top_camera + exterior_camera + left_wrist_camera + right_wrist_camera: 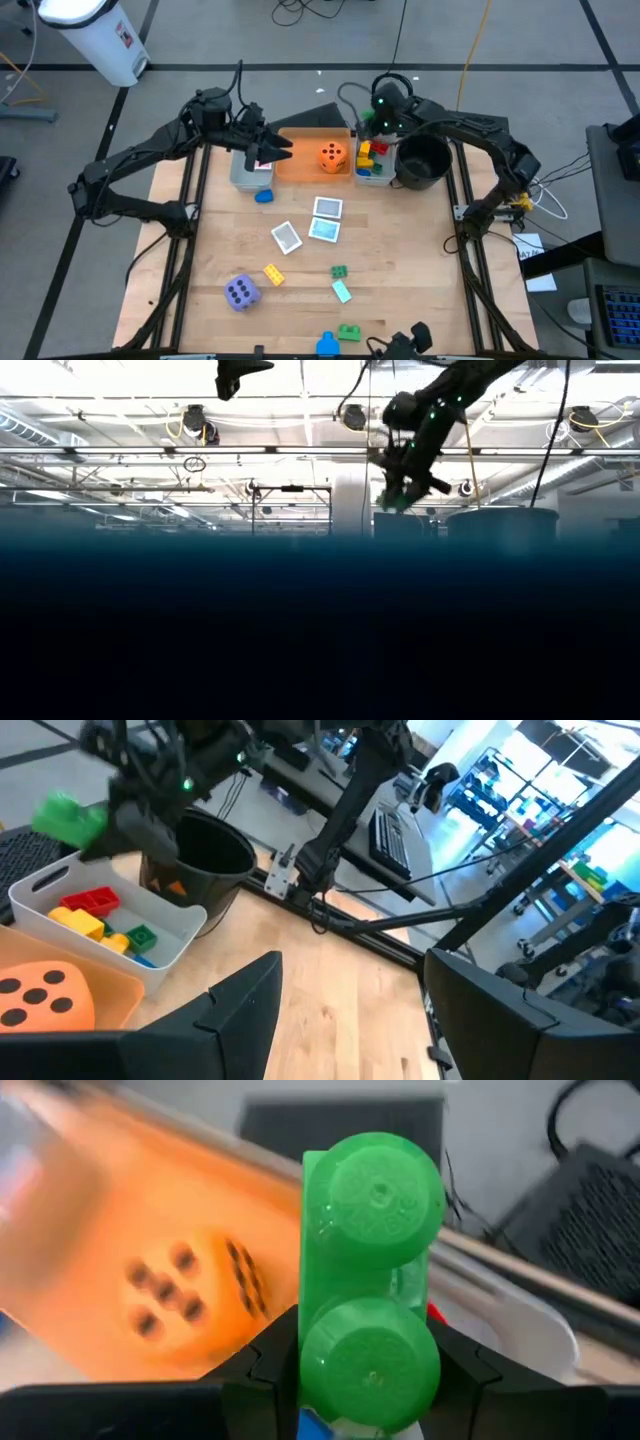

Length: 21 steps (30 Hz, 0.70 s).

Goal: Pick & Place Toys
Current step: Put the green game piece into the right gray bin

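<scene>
A green brick (371, 1280) sits clamped between the fingers of the right claw (368, 1370), stud-tops facing the wrist camera; in the high view that claw (368, 124) hangs over the grey bin (372, 172) at upper centre, which holds red, yellow and green bricks (100, 915). No writing can be read on any of them. The orange die (333, 156) lies in the orange bin (300, 160) just left. The left claw (268, 150) hovers over a second grey bin (245, 175), fingers parted and empty. On the counter (400, 250) lie the purple die (241, 292), picture cards (325, 218) and scattered bricks (340, 272).
</scene>
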Available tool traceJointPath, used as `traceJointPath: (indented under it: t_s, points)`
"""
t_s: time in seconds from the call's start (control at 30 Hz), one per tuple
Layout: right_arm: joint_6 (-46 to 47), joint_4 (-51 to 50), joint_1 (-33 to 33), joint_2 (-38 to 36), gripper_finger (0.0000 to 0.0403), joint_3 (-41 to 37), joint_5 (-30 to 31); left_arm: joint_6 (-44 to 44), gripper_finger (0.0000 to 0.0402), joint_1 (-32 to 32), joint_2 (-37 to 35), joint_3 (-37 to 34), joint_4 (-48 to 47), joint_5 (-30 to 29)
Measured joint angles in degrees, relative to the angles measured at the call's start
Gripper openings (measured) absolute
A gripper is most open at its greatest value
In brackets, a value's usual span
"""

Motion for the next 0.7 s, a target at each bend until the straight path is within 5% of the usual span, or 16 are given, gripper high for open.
traceJointPath:
  t_s: [0.7]
  points:
    - [-17.80, -9.49, -1.90, 5.34, 0.0128, 0.00, -6.31, -0.26, 0.0251, 0.00, 0.01, 0.00, -0.36, -5.23]
